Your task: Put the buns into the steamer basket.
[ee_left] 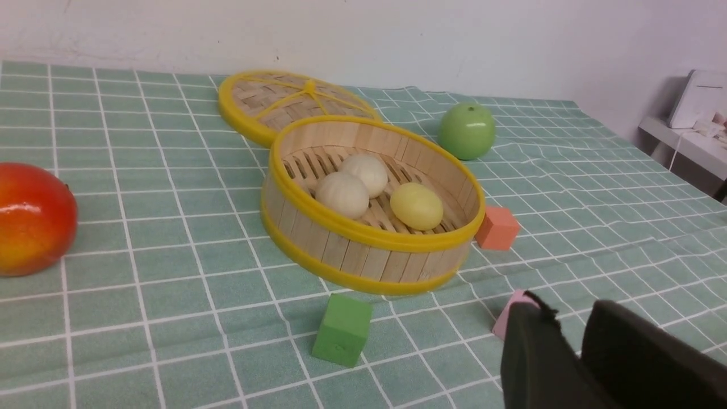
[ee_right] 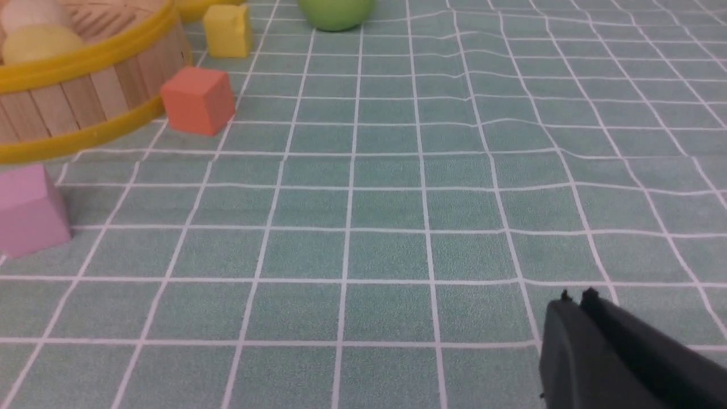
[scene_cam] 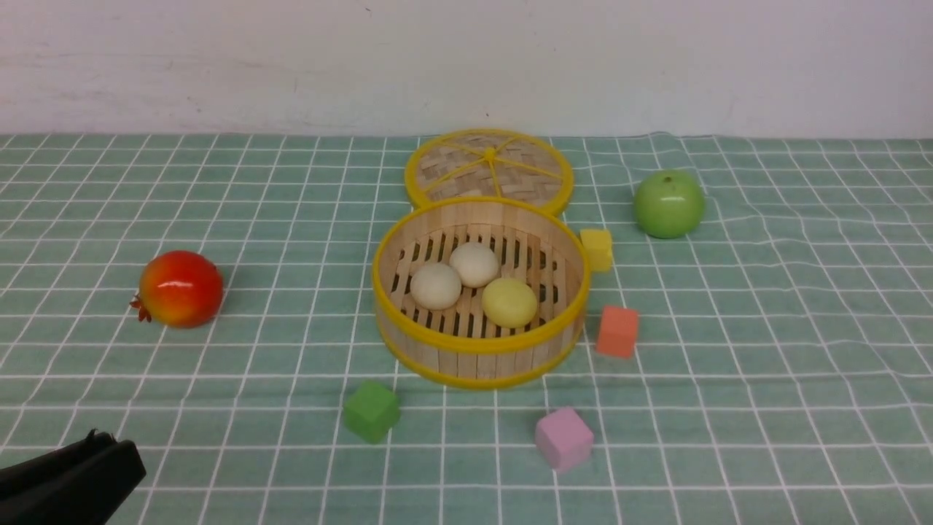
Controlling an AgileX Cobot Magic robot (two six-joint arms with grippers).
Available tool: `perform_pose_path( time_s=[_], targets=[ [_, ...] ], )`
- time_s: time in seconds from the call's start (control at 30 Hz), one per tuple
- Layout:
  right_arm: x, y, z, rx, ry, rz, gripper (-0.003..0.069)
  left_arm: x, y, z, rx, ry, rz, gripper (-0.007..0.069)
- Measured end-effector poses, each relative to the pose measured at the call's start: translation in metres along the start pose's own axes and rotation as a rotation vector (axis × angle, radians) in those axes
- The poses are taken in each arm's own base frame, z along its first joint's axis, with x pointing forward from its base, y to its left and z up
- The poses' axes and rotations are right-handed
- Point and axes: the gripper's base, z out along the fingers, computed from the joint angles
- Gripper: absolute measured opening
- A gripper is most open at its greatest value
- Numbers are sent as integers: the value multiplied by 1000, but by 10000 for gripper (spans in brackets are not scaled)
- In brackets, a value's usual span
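The round bamboo steamer basket [scene_cam: 477, 354] stands mid-table with all three buns on its slatted floor: two off-white buns [scene_cam: 436, 285] [scene_cam: 474, 263] and a pale yellow bun [scene_cam: 509, 302]. The left wrist view shows the same basket [ee_left: 352, 255] and buns [ee_left: 342, 195] from the near left. My left gripper [ee_left: 568, 304] hangs high at the front left corner [scene_cam: 109, 446], well away from the basket, its jaws parted with nothing between them. My right gripper [ee_right: 577, 295] is shut and empty over bare cloth to the right of the basket [ee_right: 74, 96]; the front view does not show it.
The woven lid [scene_cam: 488, 166] lies flat behind the basket. A green apple [scene_cam: 668, 204] sits back right, a red fruit [scene_cam: 180, 288] at the left. Yellow [scene_cam: 597, 249], orange [scene_cam: 618, 331], green [scene_cam: 372, 411] and pink [scene_cam: 563, 438] cubes ring the basket.
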Motion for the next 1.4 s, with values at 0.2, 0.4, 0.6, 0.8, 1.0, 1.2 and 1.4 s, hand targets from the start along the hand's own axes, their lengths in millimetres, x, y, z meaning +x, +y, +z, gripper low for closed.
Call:
perform_pose_path(
  time_s=[0.2,0.4,0.6,0.8,1.0,1.2,1.4],
  targets=[
    [0,0,0,1,3,8,0,0,0,0,0,2,0,135],
    [0,0,0,0,5,11,3,0,0,0,0,2,0,143],
    [0,0,0,0,6,11,9,0,0,0,0,2,0,146],
    [0,0,0,1,6,11,13,0,0,0,0,2,0,147],
    [0,0,0,1,6,11,21,0,0,0,-5,-3,20,147],
    [0,0,0,1,6,11,25,4,13,-8,-138,-115,33,133],
    [0,0,0,1,6,11,36,49,34,-21,-332,-144,62,-5]
  ],
)
